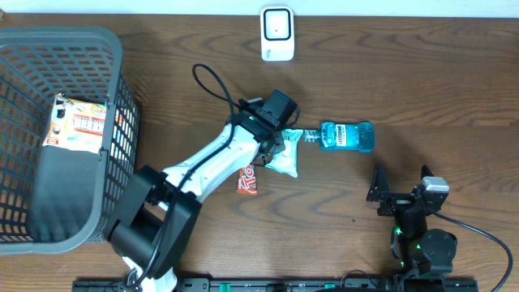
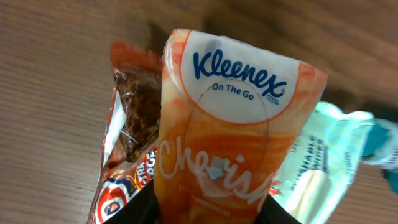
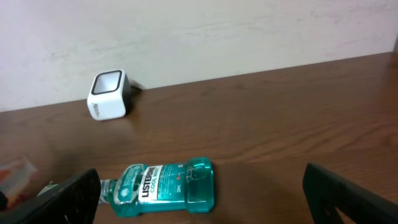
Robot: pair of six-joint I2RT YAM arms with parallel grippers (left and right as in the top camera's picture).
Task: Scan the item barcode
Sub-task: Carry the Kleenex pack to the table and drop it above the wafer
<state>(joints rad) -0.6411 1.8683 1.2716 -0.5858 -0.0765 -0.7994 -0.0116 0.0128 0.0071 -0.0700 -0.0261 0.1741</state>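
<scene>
Left gripper (image 2: 208, 211) is clamped on the orange Kleenex tissue pack (image 2: 230, 118), held near the middle of the brown wooden worktop (image 1: 454, 89) over a red-and-brown foil snack packet (image 2: 127, 124) and a pale teal-and-white pouch (image 2: 314, 180). The right gripper (image 1: 403, 193) sits spread wide and empty. I see no barcode on the face towards my wrist camera, so I'd carry the pack to the white cube scanner (image 1: 276, 32) and roll the wrist until the coded side meets its window, without squeezing harder. I count one scanner, one tissue pack, one snack packet, one pouch, one blue mouthwash bottle (image 1: 347, 136), and one grey mesh basket (image 1: 130, 122) holding one printed box (image 1: 77, 122).
</scene>
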